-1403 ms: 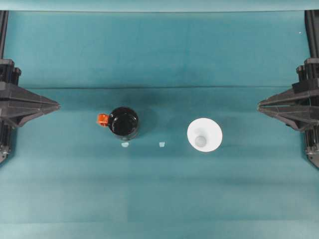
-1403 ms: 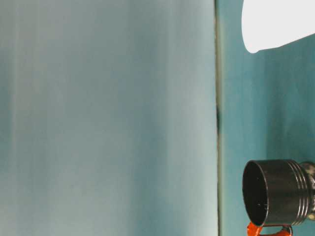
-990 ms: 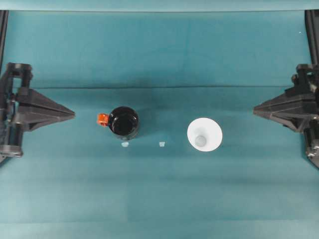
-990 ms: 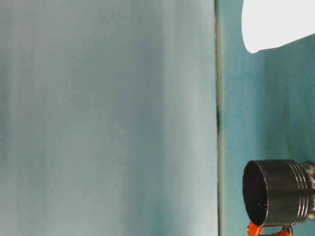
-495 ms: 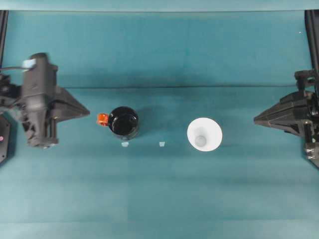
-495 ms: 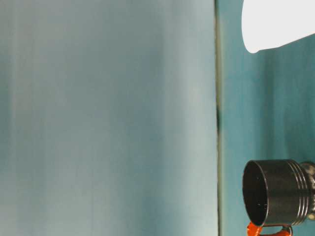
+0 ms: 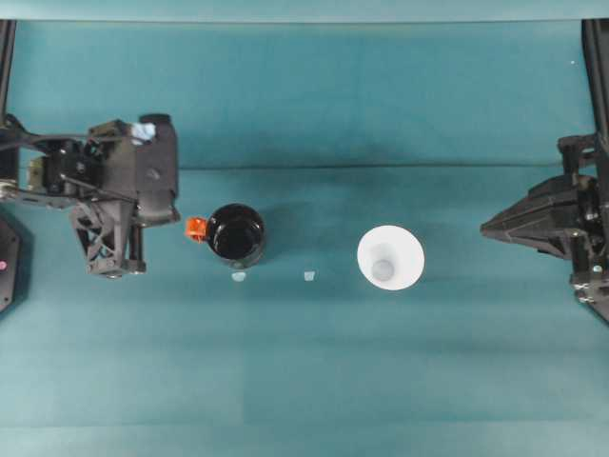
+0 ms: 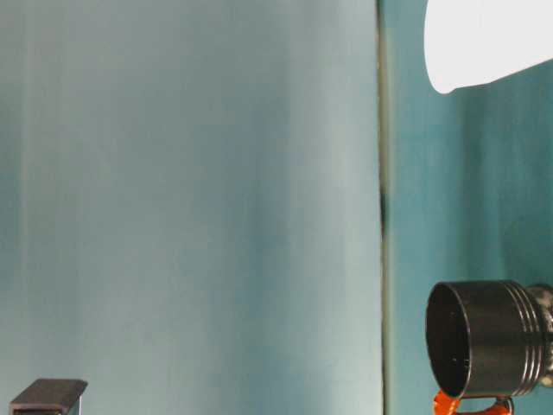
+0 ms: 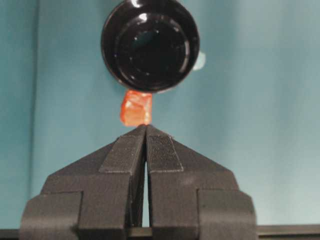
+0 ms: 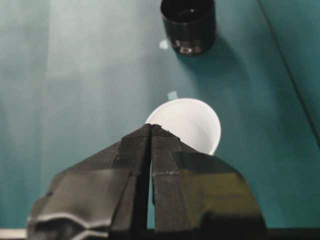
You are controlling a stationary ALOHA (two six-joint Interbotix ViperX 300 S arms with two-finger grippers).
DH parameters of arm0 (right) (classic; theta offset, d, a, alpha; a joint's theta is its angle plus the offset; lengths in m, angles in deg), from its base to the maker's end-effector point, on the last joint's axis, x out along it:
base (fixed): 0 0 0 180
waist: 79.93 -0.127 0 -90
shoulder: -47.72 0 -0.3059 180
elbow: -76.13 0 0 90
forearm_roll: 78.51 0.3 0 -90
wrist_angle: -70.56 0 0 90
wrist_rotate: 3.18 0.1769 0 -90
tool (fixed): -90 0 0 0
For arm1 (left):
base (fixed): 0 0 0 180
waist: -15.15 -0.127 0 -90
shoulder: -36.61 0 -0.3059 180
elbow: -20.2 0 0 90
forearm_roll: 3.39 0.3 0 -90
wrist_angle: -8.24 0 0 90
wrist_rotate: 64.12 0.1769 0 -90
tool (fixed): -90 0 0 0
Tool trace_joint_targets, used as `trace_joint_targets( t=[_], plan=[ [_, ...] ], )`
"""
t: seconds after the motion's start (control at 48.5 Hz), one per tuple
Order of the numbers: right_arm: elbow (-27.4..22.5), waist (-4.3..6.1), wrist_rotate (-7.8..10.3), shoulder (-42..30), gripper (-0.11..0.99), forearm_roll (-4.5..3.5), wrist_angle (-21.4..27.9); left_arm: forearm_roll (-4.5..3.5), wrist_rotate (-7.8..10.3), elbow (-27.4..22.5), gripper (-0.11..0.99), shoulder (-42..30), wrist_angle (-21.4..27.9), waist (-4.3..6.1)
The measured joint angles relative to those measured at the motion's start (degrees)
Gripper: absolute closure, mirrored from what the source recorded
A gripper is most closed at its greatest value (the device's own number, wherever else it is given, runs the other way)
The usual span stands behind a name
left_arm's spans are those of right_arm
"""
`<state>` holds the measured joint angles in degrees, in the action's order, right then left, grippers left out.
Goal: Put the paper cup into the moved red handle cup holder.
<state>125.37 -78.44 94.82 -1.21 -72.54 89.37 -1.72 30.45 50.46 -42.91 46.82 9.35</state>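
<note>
Seen from overhead: holder [image 7: 236,234] upright on the teal table [image 7: 314,371], left of the middle, open mouth up, its orange-red handle [image 7: 195,228] pointing toward the left side. Well apart to the right, cup [image 7: 390,257] also upright on the table, wide rim up, narrower base visible inside. Between the two, slightly nearer the front edge, two small pale marks [image 7: 239,277] on the cloth, possibly bits of tape, too small to tell. Left gripper [image 7: 181,221] just beside the handle, not touching it as far as can be judged from overhead. In the left wrist view: left gripper [image 9: 145,128] with fingers [image 9: 162,150] pressed together, nothing between them, tips very near the handle [image 9: 135,107], holder [image 9: 150,45] directly beyond it. At the right edge of the overhead view: right gripper [image 7: 485,228] pointing toward the cup, well apart from it. In the right wrist view: right gripper [image 10: 151,127] closed too, empty, cup [image 10: 192,122] just beyond its tips, holder [image 10: 188,24] farther off. In the table-level view: holder [image 8: 486,338] standing on the table, ribbed near its base, part of the handle [image 8: 445,404] at the frame edge, part of the cup [image 8: 488,41] at the other side.
</note>
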Motion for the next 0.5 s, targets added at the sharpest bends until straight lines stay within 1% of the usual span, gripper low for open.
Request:
trace_joint_targets(
  t=[0.021, 0.144, 0.165, 0.206, 0.268, 0.289, 0.33, 0.454, 0.495],
  plan=[
    [0.0, 0.09, 0.0, -0.18, 0.97, 0.0, 0.0, 0.09, 0.7, -0.09, 0.85, -0.09, 0.09, 0.0],
    [0.0, 0.26, 0.0, -0.79, 0.97, 0.0, 0.09, 0.0, 3.96, -0.53, 0.85, -0.7, 0.35, 0.0],
    [0.0, 0.26, 0.0, -0.79, 0.97, 0.0, 0.0, 0.09, 4.22, -0.53, 0.85, -0.88, 0.44, 0.0],
    [0.0, 0.35, 0.0, -0.79, 0.97, 0.0, 0.09, 0.0, 4.75, -0.7, 0.85, -1.05, 0.44, 0.0],
    [0.0, 0.53, 0.0, -0.79, 0.97, 0.0, 0.09, 0.09, 5.36, -0.79, 0.85, -1.67, 0.44, 0.0],
    [0.0, 0.62, 0.0, -0.79, 0.97, -0.09, 0.09, 0.09, 5.36, -0.88, 0.85, -2.02, 0.44, 0.0],
    [0.0, 0.7, 0.0, -0.79, 0.97, 0.0, 0.0, 0.0, 5.45, -0.79, 0.85, -2.55, 0.44, 0.0],
    [0.0, 1.32, 0.0, -0.79, 0.97, -0.09, 0.09, 0.09, 5.54, -0.97, 0.85, -3.78, 0.44, 0.0],
    [0.0, 1.32, 0.0, -0.79, 0.97, -0.09, 0.09, 0.09, 5.54, -0.97, 0.85, -4.04, 0.26, -0.09]
  ],
)
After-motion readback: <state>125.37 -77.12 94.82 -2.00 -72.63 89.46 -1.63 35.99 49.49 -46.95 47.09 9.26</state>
